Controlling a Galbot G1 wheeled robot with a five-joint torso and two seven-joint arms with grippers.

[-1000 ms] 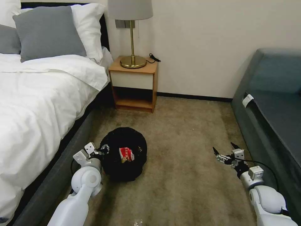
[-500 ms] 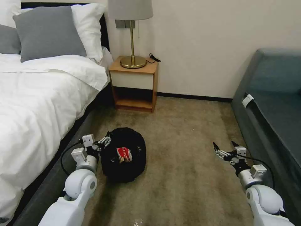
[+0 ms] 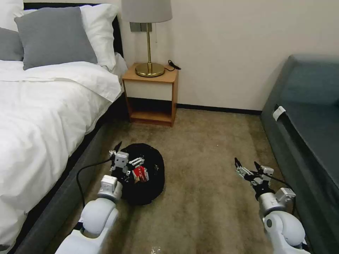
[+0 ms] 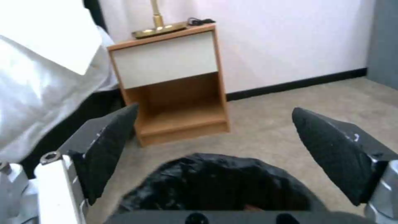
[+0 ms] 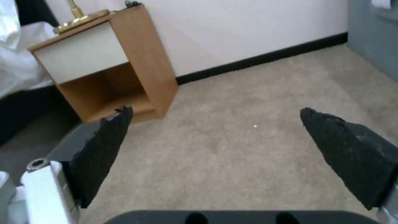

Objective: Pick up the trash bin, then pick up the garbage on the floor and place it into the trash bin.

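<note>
A: Where is our left end effector (image 3: 125,154) now?

B: It hangs over the near-left rim of the trash bin (image 3: 150,173) on the carpet, fingers spread wide, holding nothing. The bin lies just ahead of it and below.

A: And the right end effector (image 3: 246,165)?

B: Also wide open and empty, well apart from the bin. We see a red-and-white wrapper (image 3: 140,173) already inside. The left arm is clearly the nearer one.

Wrapper (image 3: 140,174) apparently in trash bin (image 3: 152,176)
</note>
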